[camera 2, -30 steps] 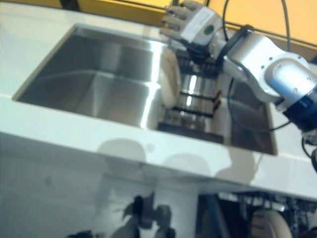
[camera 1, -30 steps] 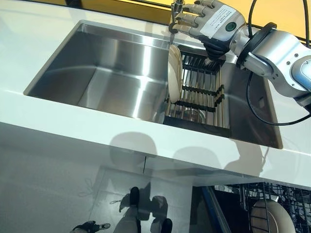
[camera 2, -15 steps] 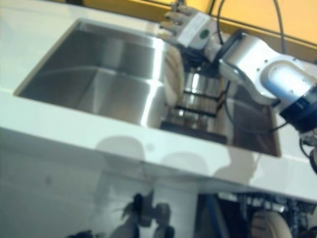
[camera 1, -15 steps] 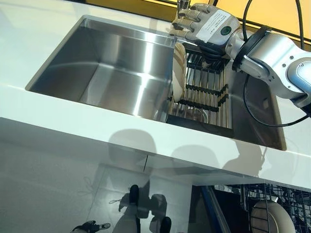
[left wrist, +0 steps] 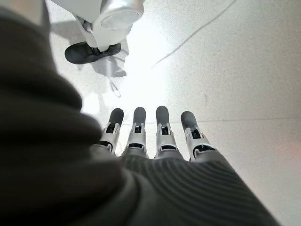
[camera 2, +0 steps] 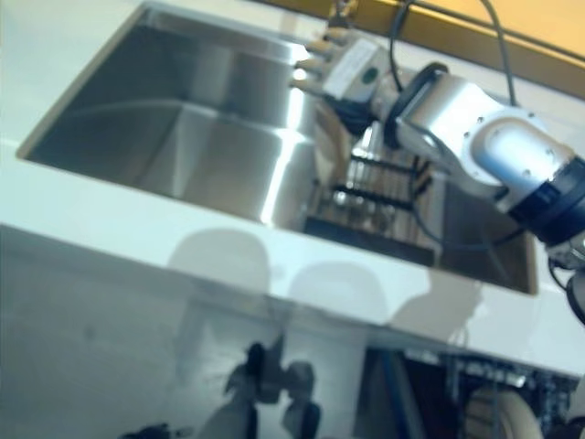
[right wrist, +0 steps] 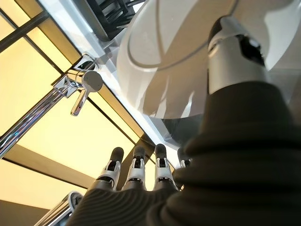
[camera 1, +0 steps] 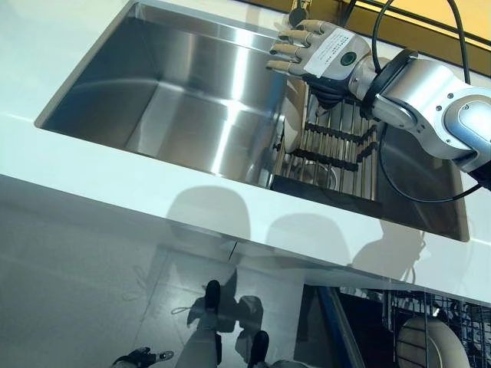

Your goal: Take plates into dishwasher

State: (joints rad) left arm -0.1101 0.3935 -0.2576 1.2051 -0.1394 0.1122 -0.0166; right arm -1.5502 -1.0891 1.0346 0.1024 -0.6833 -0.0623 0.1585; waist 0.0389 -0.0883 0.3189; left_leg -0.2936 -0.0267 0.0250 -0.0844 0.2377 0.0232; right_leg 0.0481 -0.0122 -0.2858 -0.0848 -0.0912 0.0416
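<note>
The task looks part done, judging by how things lie: one plate (camera 1: 430,343) already stands in the dishwasher rack (camera 1: 468,322) well below the right hand (camera 1: 322,52), past the counter edge, while another plate (camera 1: 292,130) is not yet lifted out of the sink (camera 1: 176,92). That plate stands on its edge in the drying rack (camera 1: 337,142) just beneath the right hand's fingers (camera 1: 282,50), at the rack's end nearest them. In the head views it shows almost edge-on, so its flat face is turned sideways toward the empty basin and its long line runs up and down, slightly tilted.

The right hand hovers over the plate's top rim with fingers straight and spread, gripping nothing; its own wrist view shows the plate's white face (right wrist: 188,52) close by the thumb (right wrist: 235,56) (whether they touch I cannot tell) and the tap (right wrist: 77,89) beyond the fingertips.

The left hand (left wrist: 155,136) hangs idle over the floor, fingers straight, empty.

What is left: grasp this plate and carry it down to the dishwasher rack.
</note>
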